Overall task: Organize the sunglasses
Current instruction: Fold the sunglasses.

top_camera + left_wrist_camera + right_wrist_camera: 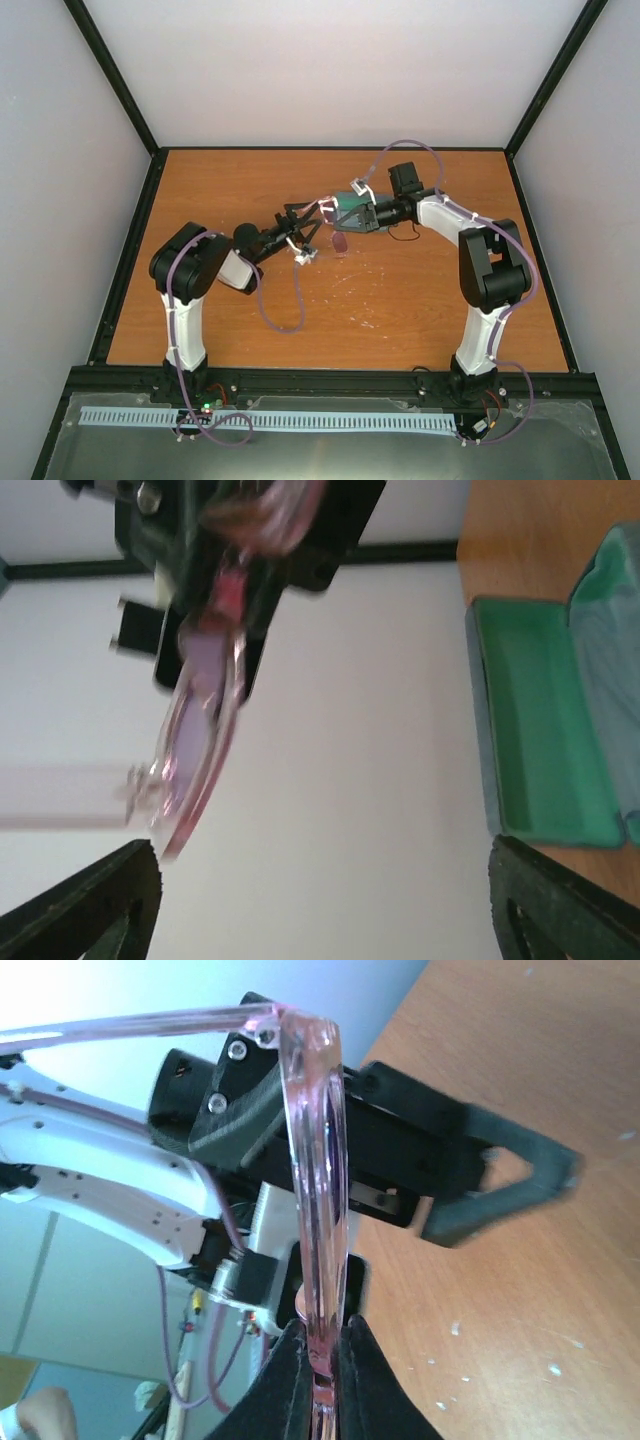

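Observation:
The sunglasses (318, 1160), with a thin translucent pink frame, hang in the air above the table. My right gripper (322, 1338) is shut on the frame's bridge. In the left wrist view the sunglasses (195, 750) hang below the right gripper's black body, blurred. My left gripper (330, 910) is open wide and empty, facing the sunglasses from close by. From above, the left gripper (303, 228) and the right gripper (336, 224) meet at the table's middle, with the sunglasses (340, 241) between them. The open case (540, 730), green inside, lies just beside them.
The case (356, 212) sits on the brown table (420, 300) under the right wrist, lid open. The left gripper's finger (500, 1188) shows behind the frame in the right wrist view. Pale walls and black frame rails surround the table.

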Tool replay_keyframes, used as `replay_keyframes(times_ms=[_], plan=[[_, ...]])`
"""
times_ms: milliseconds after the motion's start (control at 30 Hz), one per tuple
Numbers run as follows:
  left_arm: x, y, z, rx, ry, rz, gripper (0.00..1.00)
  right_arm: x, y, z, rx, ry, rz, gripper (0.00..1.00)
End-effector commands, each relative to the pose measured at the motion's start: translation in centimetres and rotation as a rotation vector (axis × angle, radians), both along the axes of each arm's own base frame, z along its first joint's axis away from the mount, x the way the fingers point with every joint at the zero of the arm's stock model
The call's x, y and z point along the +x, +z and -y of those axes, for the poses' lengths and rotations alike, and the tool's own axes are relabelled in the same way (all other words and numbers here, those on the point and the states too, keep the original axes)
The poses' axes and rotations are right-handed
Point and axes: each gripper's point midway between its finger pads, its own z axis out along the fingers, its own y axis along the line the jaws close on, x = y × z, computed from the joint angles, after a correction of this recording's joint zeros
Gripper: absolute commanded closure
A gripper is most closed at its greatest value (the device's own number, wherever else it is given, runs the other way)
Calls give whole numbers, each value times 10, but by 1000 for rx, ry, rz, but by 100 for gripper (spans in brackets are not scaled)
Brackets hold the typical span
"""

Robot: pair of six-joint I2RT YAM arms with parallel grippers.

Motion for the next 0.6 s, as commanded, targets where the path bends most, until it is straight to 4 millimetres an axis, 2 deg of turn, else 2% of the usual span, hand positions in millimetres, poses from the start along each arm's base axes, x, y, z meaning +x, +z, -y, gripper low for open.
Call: replay_keyframes(times_ms=[0, 33, 100, 200, 233, 300, 367, 433, 567], plan=[[9, 62, -32, -253, 156, 9, 27, 20, 10, 19, -51, -81, 92, 97], [16, 62, -39, -278, 188, -60, 44, 23, 10, 25, -80, -102, 116, 97], [35, 64, -50, -349, 263, -236, 68, 32, 0, 36, -180, -167, 147, 97], [73, 55, -61, -432, 385, -563, 88, 35, -14, 45, -266, -226, 183, 97], [84, 35, -62, -417, 432, -719, 90, 36, -18, 47, -289, -241, 188, 97], [100, 23, -63, -444, 445, -970, 92, 47, -30, 65, -350, -315, 188, 97], [108, 24, -59, -474, 368, -1212, 92, 52, -36, 72, -360, -346, 179, 97], [111, 36, -59, -512, 294, -1366, 93, 54, -37, 73, -339, -355, 159, 97], [92, 52, -45, -498, 112, -1523, 92, 56, -24, 64, -243, -349, 144, 97]])
